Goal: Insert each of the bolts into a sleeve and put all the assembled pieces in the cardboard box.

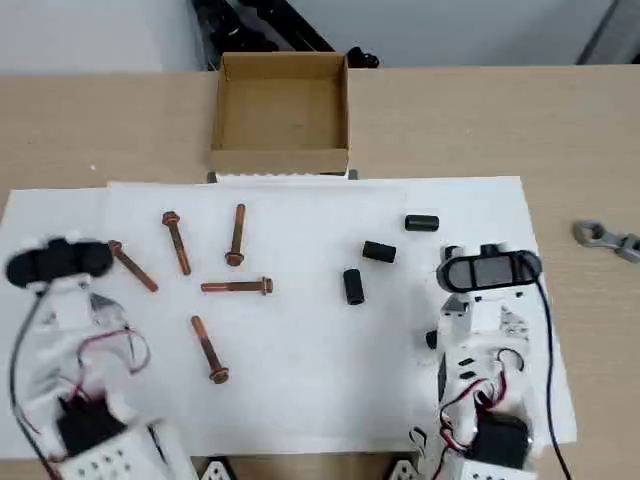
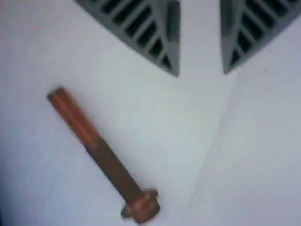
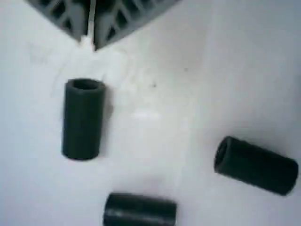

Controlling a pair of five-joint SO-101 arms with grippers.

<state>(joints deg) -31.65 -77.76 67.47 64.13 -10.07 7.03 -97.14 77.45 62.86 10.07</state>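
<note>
While left gripper [image 2: 201, 71] gapes, right gripper [image 3: 91, 44] pressed together, bolt [image 1: 133, 267] lying flat, diagonal.

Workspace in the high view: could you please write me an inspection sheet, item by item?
Surface: tan wooden table under a white sheet.
Job's things: five copper-coloured metal bolts and four black cylindrical sleeves lie separate; open brown cardboard box beyond the sheet.
Clutter: grey metal tool on bare table.
Grippers: left gripper, fingers open, near a bolt; right gripper, fingers shut, near sleeves.
Cables: red and black wires on both arms.
Surroundings: dark equipment behind the box.
</note>
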